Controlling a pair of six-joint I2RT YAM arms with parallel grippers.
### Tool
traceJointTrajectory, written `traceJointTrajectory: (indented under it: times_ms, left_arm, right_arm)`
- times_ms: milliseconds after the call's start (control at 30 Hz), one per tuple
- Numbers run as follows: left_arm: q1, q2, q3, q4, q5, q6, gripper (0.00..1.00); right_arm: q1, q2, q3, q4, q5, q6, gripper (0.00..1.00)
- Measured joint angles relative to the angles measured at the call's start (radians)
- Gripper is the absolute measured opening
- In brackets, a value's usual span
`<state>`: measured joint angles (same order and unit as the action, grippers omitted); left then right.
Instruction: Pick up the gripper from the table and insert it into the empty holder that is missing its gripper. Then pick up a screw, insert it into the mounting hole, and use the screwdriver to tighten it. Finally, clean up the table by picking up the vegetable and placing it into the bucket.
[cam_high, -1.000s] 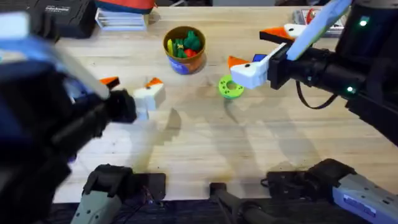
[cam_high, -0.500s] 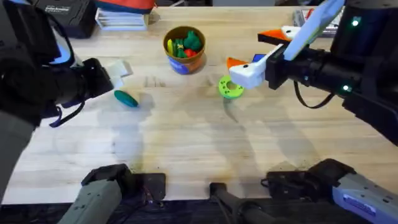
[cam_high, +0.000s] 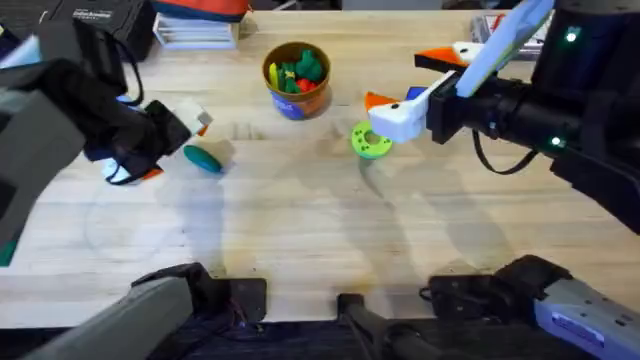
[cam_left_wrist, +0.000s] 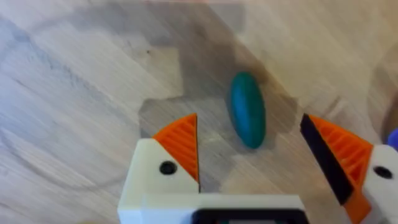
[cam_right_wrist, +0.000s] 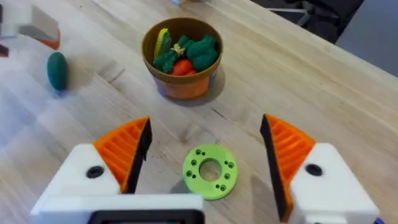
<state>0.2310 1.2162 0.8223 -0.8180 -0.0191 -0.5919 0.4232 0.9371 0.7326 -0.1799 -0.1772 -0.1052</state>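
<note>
Overhead: high above the bases, facing down and forward over the counter (cam_high: 330, 240). Left wrist: close above the vegetable (cam_left_wrist: 247, 109). Right wrist: farther back, sharing vegetable (cam_right_wrist: 57, 70) and bucket (cam_right_wrist: 182, 56) with overhead.

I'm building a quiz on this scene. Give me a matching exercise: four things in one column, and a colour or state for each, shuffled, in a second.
Things:
1. vegetable
2. bucket
3. ring
4. left gripper

Colour or state:
A. lime green, flat, with small holes
B. open, fingers on either side of the teal toy
C. holds toy vegetables
D. teal, lying on the table

Pairs: 1-D, 2-C, 3-A, 4-B
</note>
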Motion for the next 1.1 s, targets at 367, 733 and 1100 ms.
traceJointTrajectory:
  times_ms: [367, 733, 1100]
  left_arm:
    - [0.000, 0.219, 0.000, 0.097, 0.027, -0.123, 0.985]
    - [0.003, 0.269, 0.004, 0.106, 0.049, -0.142, 0.313]
    - [-0.026, 0.277, 0.218, 0.029, 0.214, -0.041, 0.022]
  right_arm:
    - [0.000, 0.000, 0.000, 0.000, 0.000, -0.010, 0.994]
    - [0.000, 0.000, 0.000, 0.000, 0.000, -0.102, 0.994]
    - [0.000, 0.031, 0.000, 0.073, 0.000, -0.139, 0.994]
